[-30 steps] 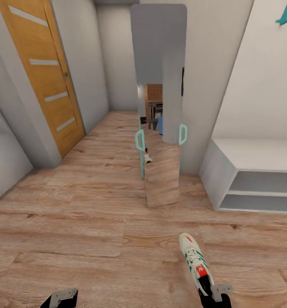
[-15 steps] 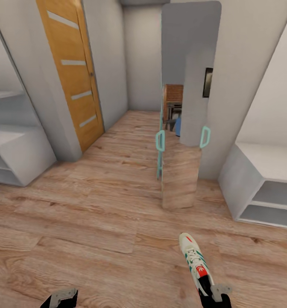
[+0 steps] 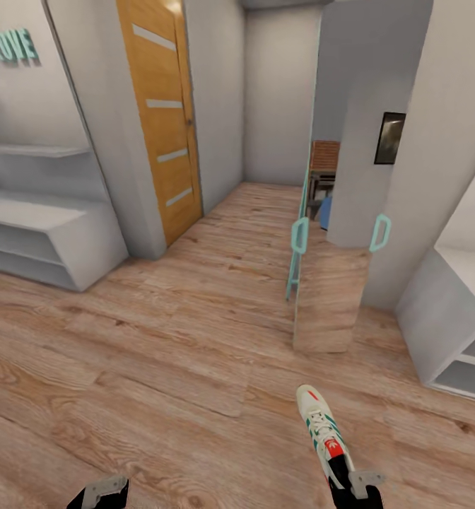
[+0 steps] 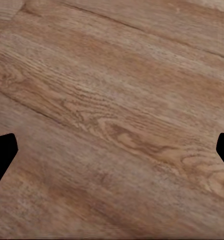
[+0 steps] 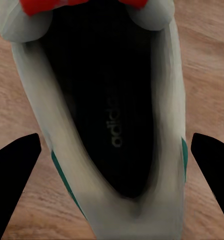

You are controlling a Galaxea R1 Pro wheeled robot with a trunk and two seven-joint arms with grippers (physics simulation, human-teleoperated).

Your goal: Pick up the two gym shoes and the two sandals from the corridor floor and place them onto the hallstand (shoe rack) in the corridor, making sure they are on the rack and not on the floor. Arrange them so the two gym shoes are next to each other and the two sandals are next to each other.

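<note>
One cream-white gym shoe (image 3: 321, 424) with green stripes hangs over the corridor floor (image 3: 160, 339), toe pointing away from me. My right gripper (image 3: 350, 488) is shut on its heel end. In the right wrist view the gym shoe (image 5: 112, 125) shows its dark inside, and the right gripper (image 5: 116, 145) clasps both its sides. My left gripper (image 3: 100, 493) is low at the left. In the left wrist view the left gripper (image 4: 117, 145) is open over bare floor (image 4: 112, 100). The hallstand (image 3: 47, 233) stands at the far left, under a floating shelf (image 3: 32, 150). The sandals are out of view.
A shorter white bench (image 3: 442, 318) stands against the right wall. Ahead are an orange wooden door (image 3: 160, 120) and a tall mirror panel (image 3: 336, 283) with teal handles. Wood floor stretches between me and both benches.
The view has swung left: the hallstand has come into sight at the left and the white bench has slid to the right edge. The shoe stays in my right gripper.
</note>
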